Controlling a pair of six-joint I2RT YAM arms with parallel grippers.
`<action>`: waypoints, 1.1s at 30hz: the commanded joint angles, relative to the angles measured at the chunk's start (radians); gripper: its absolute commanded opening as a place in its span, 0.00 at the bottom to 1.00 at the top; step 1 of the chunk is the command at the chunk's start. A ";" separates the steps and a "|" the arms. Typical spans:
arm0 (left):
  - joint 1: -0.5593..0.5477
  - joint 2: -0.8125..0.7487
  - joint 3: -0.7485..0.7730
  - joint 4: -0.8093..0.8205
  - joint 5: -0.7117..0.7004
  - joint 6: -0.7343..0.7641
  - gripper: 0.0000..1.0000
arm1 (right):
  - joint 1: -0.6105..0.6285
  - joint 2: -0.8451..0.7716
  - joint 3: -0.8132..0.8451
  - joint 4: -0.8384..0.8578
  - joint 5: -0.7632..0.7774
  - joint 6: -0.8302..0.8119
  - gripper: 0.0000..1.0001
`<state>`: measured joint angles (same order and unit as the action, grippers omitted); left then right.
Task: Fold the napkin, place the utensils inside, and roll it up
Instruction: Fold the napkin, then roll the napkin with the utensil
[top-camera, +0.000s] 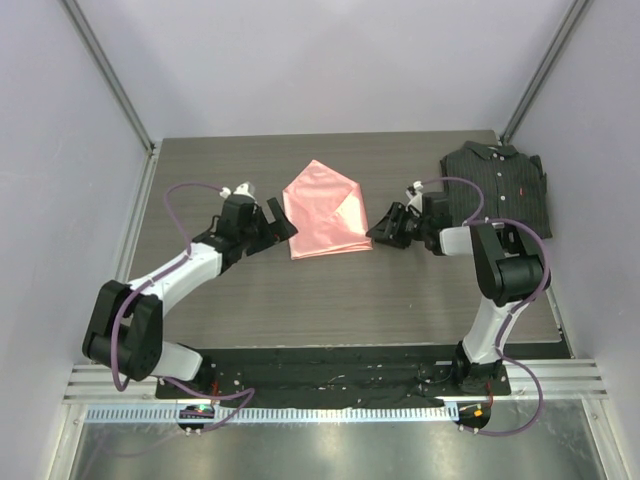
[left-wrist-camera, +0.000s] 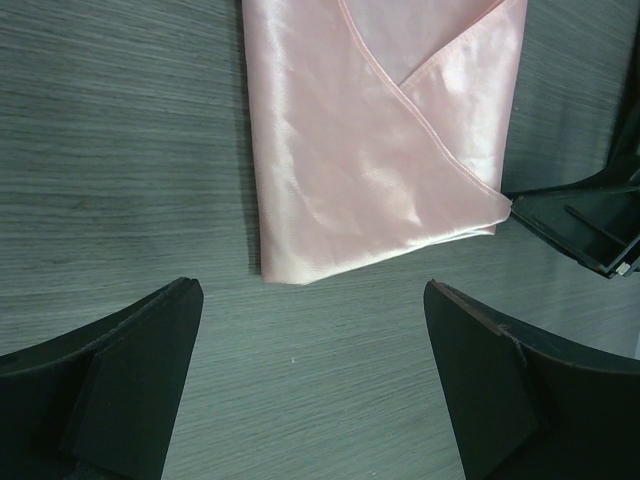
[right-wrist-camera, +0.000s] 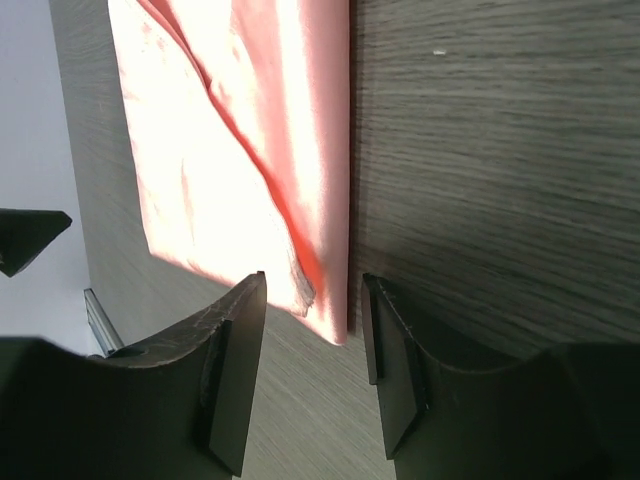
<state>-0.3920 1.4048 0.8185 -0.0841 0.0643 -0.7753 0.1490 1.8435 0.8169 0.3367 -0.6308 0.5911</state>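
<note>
Top external view first: by the near edge a bare stretch of the table (top-camera: 330, 300) is seen, with nothing of the task laid on it. Farther in, the left gripper (top-camera: 272, 222) is held raised just beside the left side of the napkin (top-camera: 322, 212), jaws spread wide, nothing gripped. On its wrist camera the cloth's near-left corner is framed just beyond the parted fingers. Across from it, the right gripper (top-camera: 383, 228) is set at the near-right corner. Its wrist view shows the jaws parted narrowly astride that corner, and no clamping on the cloth can be made out.

The napkin itself is laid flat around the middle of the table, toward the far edge, with one flap already turned over along a diagonal. The folding is judged begun but perhaps not finished. No fork is seen in any view, so placing it and rolling are both left. In the far-right corner a dark striped shirt (top-camera: 500, 185) is lying, well apart.
</note>
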 joint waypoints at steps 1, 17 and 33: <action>0.005 -0.024 -0.013 -0.019 0.003 0.005 0.98 | 0.029 0.028 0.025 -0.022 0.039 -0.051 0.50; 0.005 -0.049 -0.064 -0.036 -0.004 0.013 0.96 | 0.066 0.010 0.013 -0.113 0.072 -0.039 0.01; -0.025 0.051 -0.206 0.262 0.155 -0.116 0.79 | 0.080 -0.314 -0.225 -0.274 0.227 0.006 0.01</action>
<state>-0.3943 1.3712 0.6098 0.0082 0.1345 -0.8349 0.2253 1.5818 0.6147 0.1028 -0.4469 0.5934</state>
